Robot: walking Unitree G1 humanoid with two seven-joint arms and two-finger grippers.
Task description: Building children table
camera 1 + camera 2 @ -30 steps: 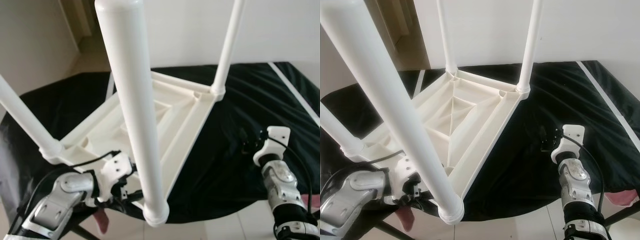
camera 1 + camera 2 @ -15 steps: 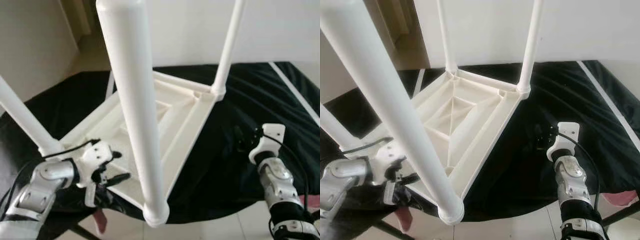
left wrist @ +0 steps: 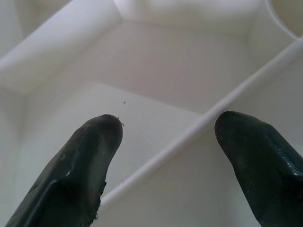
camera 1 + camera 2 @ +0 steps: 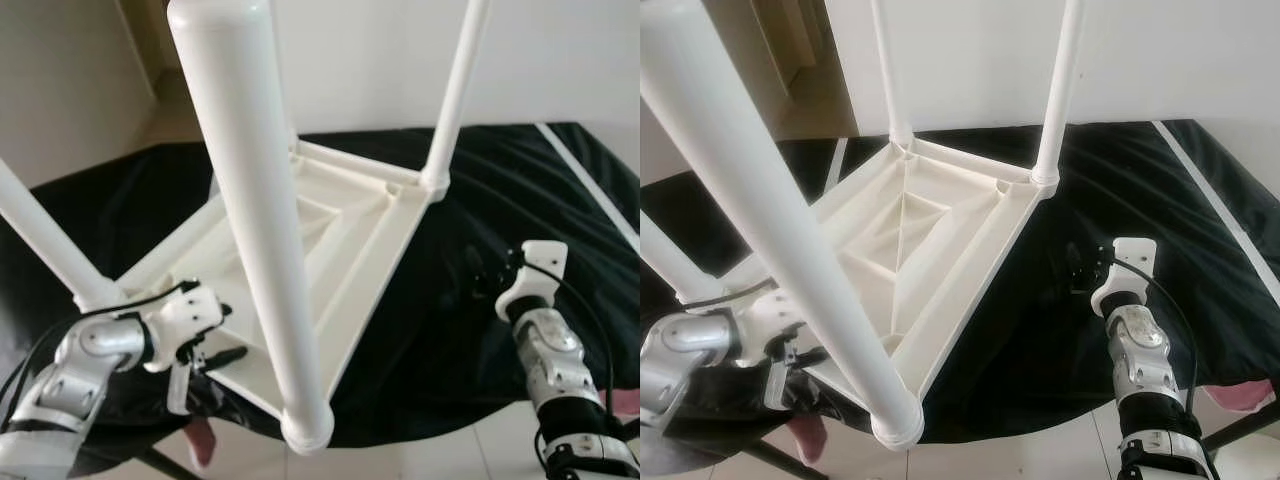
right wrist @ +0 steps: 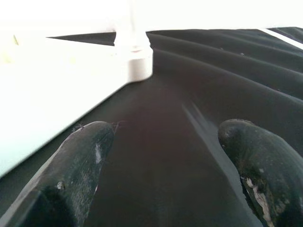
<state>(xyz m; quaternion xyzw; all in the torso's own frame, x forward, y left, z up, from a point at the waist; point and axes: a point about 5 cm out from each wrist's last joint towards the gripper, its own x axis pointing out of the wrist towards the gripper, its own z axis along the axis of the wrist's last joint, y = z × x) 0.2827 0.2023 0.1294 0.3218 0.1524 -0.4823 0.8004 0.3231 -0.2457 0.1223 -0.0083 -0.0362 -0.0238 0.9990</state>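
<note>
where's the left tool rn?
Left tool sits low on the robot's left in the eye views, open at the near edge of the upturned white table, beside the nearest leg.

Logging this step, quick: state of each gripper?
Left gripper: open, holding nothing, over the white table's underside.
Right gripper: open, holding nothing, above the black cloth.

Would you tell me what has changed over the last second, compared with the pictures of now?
The left gripper has moved left along the near edge of the upturned white table and now points its open fingers at the underside. The right gripper has edged forward over the black cloth, open. The table has stayed put.
</note>
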